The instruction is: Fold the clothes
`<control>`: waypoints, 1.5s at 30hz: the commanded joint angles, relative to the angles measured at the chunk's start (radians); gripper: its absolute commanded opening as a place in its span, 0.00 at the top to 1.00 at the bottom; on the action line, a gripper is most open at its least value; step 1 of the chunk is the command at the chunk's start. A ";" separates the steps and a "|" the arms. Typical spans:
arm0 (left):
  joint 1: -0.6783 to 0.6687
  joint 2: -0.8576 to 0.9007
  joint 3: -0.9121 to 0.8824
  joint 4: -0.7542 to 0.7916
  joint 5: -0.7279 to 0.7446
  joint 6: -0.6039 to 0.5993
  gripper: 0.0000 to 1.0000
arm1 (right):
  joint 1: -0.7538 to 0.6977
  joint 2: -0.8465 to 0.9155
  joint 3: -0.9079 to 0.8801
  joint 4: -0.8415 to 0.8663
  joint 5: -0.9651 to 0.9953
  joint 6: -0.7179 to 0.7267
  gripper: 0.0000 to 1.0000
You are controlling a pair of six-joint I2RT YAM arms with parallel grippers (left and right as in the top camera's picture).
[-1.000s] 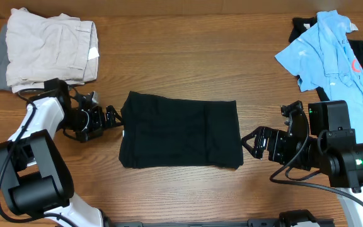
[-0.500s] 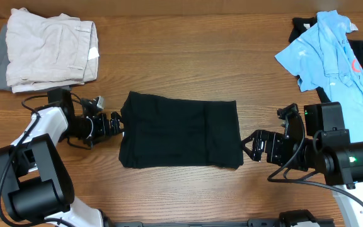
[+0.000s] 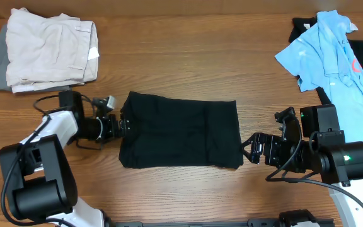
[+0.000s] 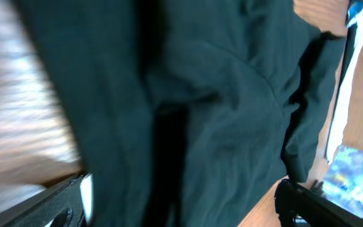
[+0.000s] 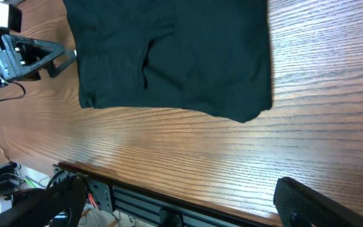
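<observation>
Shirt (image 3: 180, 131) (soft black cloth), rectangular, creased

Worktop (image 3: 181, 69): brown wood-grain surface with fine streaks, grain running left-right in the overhead view. It fills that view nearly edge to edge. Light is even and diffuse, with only short, soft shadows. There's a pale sheen band on the wood in the right wrist view. The near edge carries a black slotted rail (image 5: 162, 200); what's below it is too dark to make out.
</observation>
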State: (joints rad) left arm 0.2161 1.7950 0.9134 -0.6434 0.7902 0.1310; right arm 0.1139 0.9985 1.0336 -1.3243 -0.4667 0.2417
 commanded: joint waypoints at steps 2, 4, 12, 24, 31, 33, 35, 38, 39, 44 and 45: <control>-0.058 0.017 -0.031 0.050 -0.117 -0.072 0.03 | 0.005 -0.008 -0.002 0.000 0.002 -0.007 0.00; -0.075 0.017 -0.031 0.066 -0.170 -0.107 0.06 | 0.005 -0.008 -0.002 0.001 0.002 -0.007 0.00; -0.119 0.018 -0.031 0.111 -0.199 -0.141 0.20 | 0.005 -0.008 -0.002 0.006 0.002 -0.007 0.00; -0.181 0.018 -0.035 0.210 -0.315 -0.252 0.42 | 0.005 -0.008 -0.002 0.007 0.002 -0.006 0.00; -0.199 0.018 -0.043 0.206 -0.439 -0.299 0.96 | 0.005 -0.008 -0.002 0.010 -0.006 -0.003 0.00; -0.195 0.018 -0.043 0.202 -0.486 -0.315 0.96 | 0.005 -0.008 -0.002 0.009 -0.006 -0.003 0.00; -0.182 0.018 -0.043 0.198 -0.507 -0.315 0.96 | 0.005 -0.008 -0.002 0.007 -0.006 -0.003 0.00; -0.144 0.018 -0.028 0.169 -0.526 -0.316 0.96 | 0.005 -0.008 -0.002 0.001 -0.006 -0.003 0.00; -0.122 0.018 -0.015 0.144 -0.542 -0.319 0.96 | 0.005 -0.008 -0.002 -0.003 -0.006 -0.003 0.00; -0.023 0.016 0.073 0.007 -0.610 -0.319 0.96 | 0.005 -0.008 -0.002 -0.012 -0.005 -0.003 0.00; -0.009 0.016 0.098 -0.021 -0.623 -0.319 0.96 | 0.005 -0.008 -0.002 -0.010 -0.005 -0.004 0.00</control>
State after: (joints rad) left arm 0.1524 1.7859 0.9661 -0.6228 0.3458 -0.1764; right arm 0.1139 0.9985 1.0321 -1.3376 -0.4675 0.2424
